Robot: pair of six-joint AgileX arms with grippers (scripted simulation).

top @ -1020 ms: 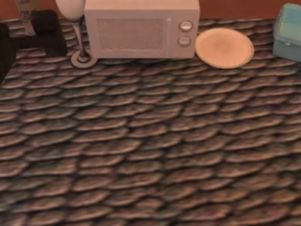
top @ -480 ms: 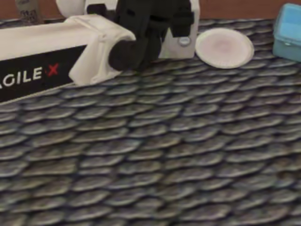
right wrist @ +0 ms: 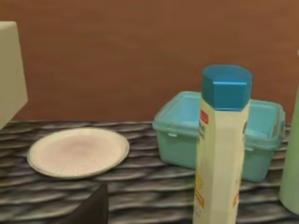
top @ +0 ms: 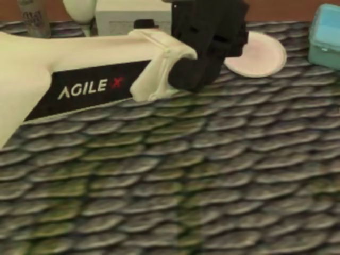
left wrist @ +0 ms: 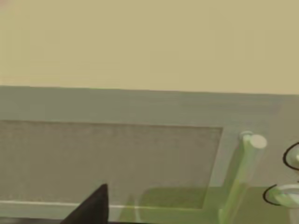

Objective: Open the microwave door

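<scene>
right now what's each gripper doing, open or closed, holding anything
Left gripper: at the microwave front, by the microwave door; open or closed cannot be told.
Right gripper: not in the top view; state cannot be told.

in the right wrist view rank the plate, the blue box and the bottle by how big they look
1. Bottle, though it stands nearest the camera.
2. Light blue box.
3. White plate, lying flat; close to the box, so unsure.

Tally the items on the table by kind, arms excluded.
Microwave: 1
Plate: 1
Light blue box: 1
Blue-capped bottle: 1
Wine glass: 1
Grey container: 1
Pale green item: 1
Total: 7
</scene>
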